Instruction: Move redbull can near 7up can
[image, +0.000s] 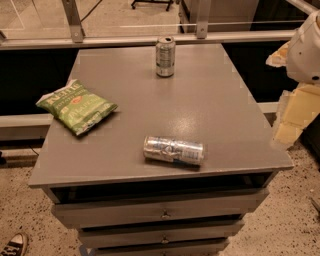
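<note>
Tool (291, 114) at right frame edge; fully open. Grasp lying redbull can (173, 151) across its width; place beside upper-centre 7up can (165, 56).

Light falls from above, moderate and warm, with a slight yellow cast. The grey table (210, 100) carries a broad soft sheen toward its middle and right (no hard glare). The 7up can (165, 56) casts only a faint shadow at its base. The redbull can (173, 150) catches small bright glints along its upper side, with a thin dark shadow beneath it. The recess under the tabletop is nearly black. The gripper (292, 112), at the right edge beside the table, is brightly lit, and the white arm (306, 50) above it looks almost washed out.
</note>
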